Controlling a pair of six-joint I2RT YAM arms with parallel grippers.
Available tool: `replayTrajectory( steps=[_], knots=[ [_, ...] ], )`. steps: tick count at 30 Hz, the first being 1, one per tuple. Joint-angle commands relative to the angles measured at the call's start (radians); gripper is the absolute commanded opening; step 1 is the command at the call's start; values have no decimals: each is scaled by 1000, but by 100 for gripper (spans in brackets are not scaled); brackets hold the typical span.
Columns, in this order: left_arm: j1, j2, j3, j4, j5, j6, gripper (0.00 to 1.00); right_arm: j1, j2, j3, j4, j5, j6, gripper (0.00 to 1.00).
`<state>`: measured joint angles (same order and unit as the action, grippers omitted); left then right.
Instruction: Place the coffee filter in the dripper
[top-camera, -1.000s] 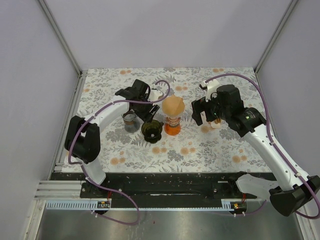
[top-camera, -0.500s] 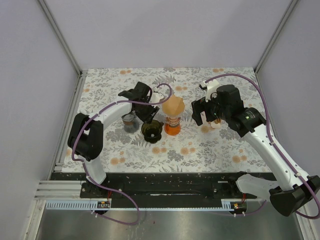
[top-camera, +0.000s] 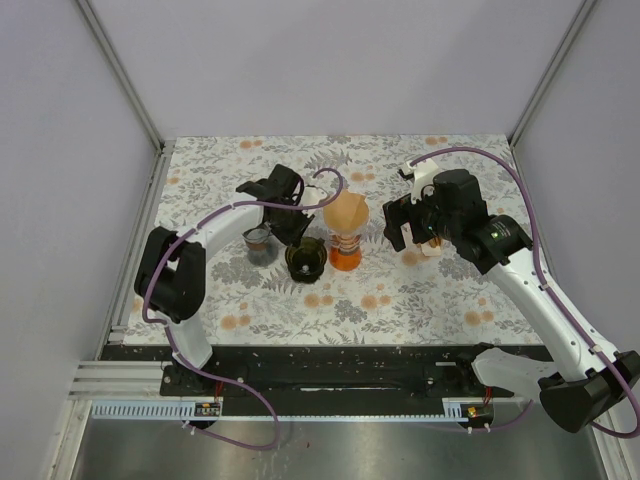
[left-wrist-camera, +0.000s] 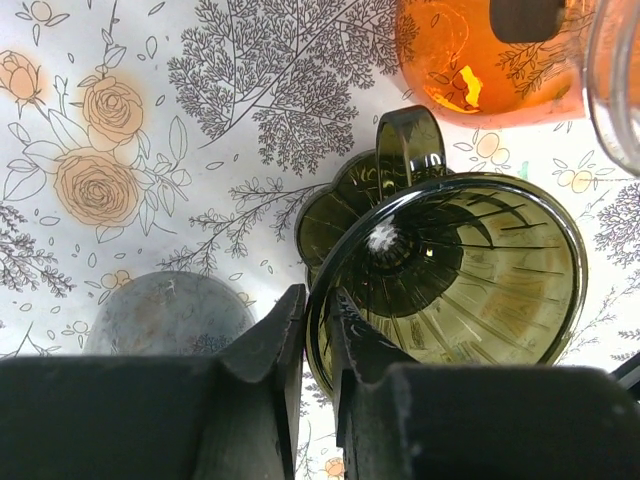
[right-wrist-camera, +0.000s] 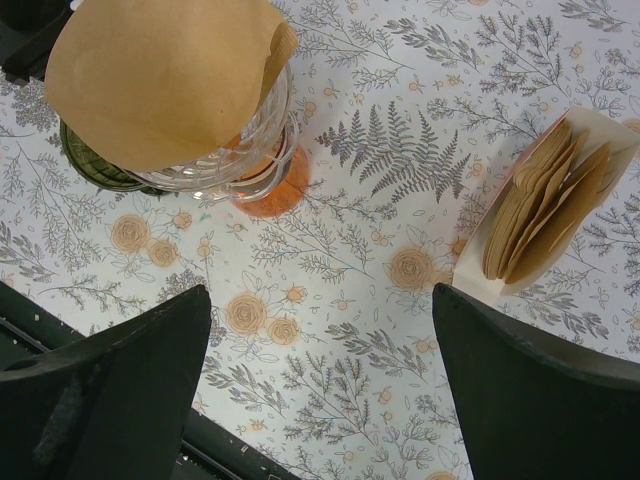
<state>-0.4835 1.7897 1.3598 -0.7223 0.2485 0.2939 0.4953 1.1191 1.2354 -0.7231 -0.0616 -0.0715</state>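
On the flowered table (top-camera: 420, 290), just beside the glass vessel (right-wrist-camera: 225, 150), the dark green dripper (left-wrist-camera: 450, 270) is set upright, mouth upward, its axis vertical and its handle (left-wrist-camera: 405, 140) turned toward the vessel's orange base (left-wrist-camera: 470, 60); the coffee filter (right-wrist-camera: 165, 80) is laid over the top of that vessel, and which way its tip points cannot be told. The dripper's near rim is pinched by the left claw (left-wrist-camera: 315, 325), narrowed almost shut around it, while the right claw (right-wrist-camera: 320, 300) is held wide open and empty above the table.
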Motion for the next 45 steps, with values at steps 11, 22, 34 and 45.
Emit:
replayTrajectory(
  steps=[11, 22, 34, 45],
  knots=[
    [2, -84, 59, -89, -52, 8, 0, -4, -27, -1, 28, 9, -13, 99],
    [95, -75, 146, -91, -9, -55, 0, -4, -22, 9, 27, 5, -11, 100],
    [148, -16, 271, -54, 32, -147, 0, -4, -25, 21, 13, 9, -14, 99],
    [313, -21, 403, -46, 169, -323, 0, -3, -27, 18, 8, 19, -17, 99]
  ],
)
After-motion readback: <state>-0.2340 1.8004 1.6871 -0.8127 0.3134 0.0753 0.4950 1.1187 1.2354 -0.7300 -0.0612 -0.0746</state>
